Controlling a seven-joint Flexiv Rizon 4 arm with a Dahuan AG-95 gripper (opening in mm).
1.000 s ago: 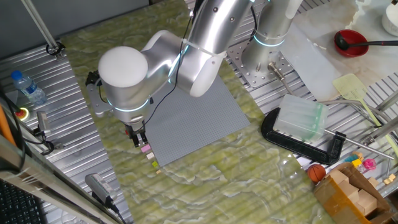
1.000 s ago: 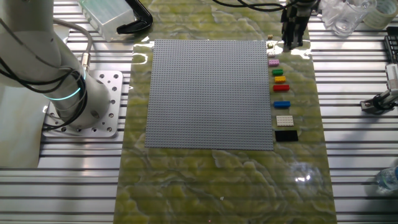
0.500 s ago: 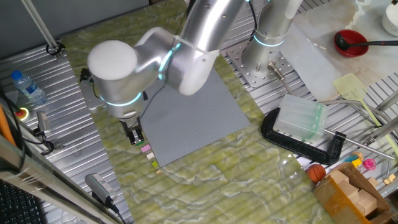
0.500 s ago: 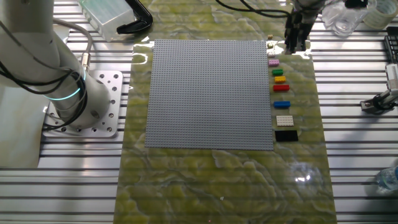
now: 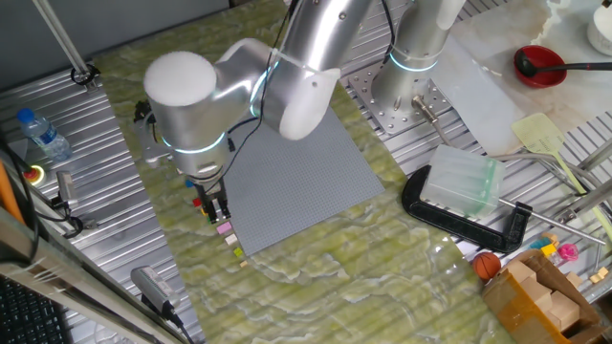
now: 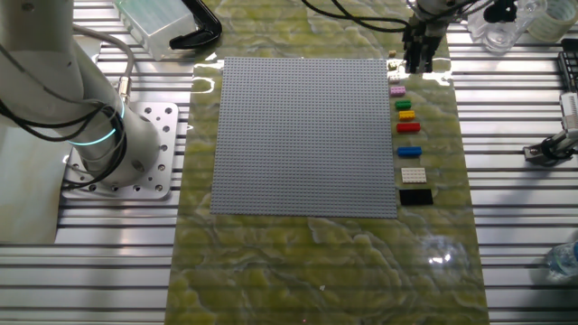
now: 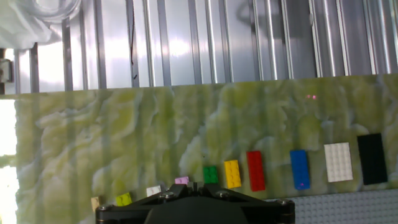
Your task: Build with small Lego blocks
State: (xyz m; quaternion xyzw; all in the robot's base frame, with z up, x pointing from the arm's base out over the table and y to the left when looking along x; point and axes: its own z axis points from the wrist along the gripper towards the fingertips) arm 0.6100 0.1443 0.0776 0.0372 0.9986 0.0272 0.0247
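The small Lego blocks lie in a row on the green mat along the baseplate's (image 6: 307,135) edge. In the other fixed view they run pink (image 6: 397,90), green (image 6: 403,105), yellow (image 6: 405,115), red (image 6: 407,127), blue (image 6: 409,152), cream-white (image 6: 413,174), black (image 6: 415,195). The hand view shows black (image 7: 372,158), cream-white (image 7: 339,162), blue (image 7: 300,168), red (image 7: 255,170), yellow (image 7: 232,173), green (image 7: 211,174), pink (image 7: 181,180) and tan (image 7: 95,202). My gripper (image 6: 417,56) hovers over the pink end of the row, fingers together and empty; it also shows in the hand view (image 7: 193,185).
A black clamp (image 5: 459,215) holding a clear box (image 5: 464,182) sits past the baseplate. The arm base (image 6: 108,144) stands on the ribbed metal table. A water bottle (image 5: 43,134) and a black ladle in a red bowl (image 5: 540,65) lie at the edges.
The gripper swung slightly away from the baseplate and came back over the pink end of the row. The blocks have not moved.
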